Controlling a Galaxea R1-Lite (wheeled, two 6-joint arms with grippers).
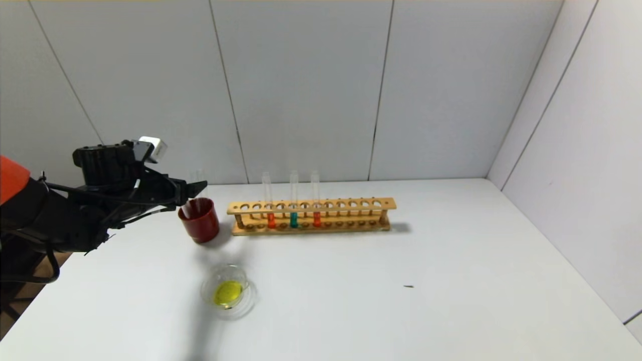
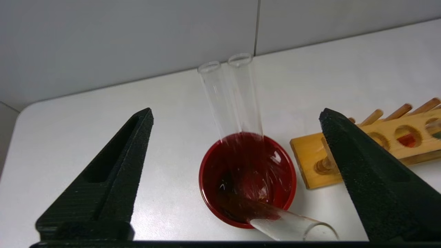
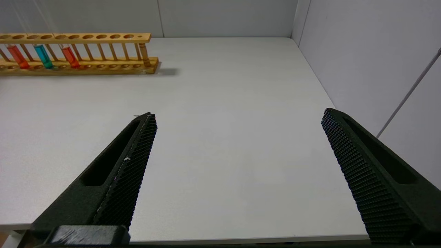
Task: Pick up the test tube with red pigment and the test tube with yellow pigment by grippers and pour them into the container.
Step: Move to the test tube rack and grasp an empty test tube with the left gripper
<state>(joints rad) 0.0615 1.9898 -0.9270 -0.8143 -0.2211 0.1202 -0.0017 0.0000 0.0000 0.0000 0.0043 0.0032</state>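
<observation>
Red-pigment test tubes [image 1: 271, 213] stand upright in the wooden rack [image 1: 311, 216] at the back of the table [image 1: 451, 281]: we count two with orange-red liquid, one at either side of a teal-filled tube [image 1: 294, 213]. Yellow liquid already lies in the glass container [image 1: 228, 292], a low clear dish that sits nearer the table's front edge than the rack, off its left end. Just beside that same left end stands a dark red cup [image 1: 199, 220], and in it we see clear, emptied tubes [image 2: 237, 96] leaning, two rising side by side and a third lying across the rim toward the wrist camera. The left gripper [image 1: 193, 189] hovers beside the cup, its black fingers [image 2: 113, 172] spread wide to either side of it in the wrist view, with nothing between them. The right gripper [image 3: 237, 117] does not appear in the head view; its own camera shows both fingers parted wide over bare tabletop, well apart from the rack's right end and holding nothing.
</observation>
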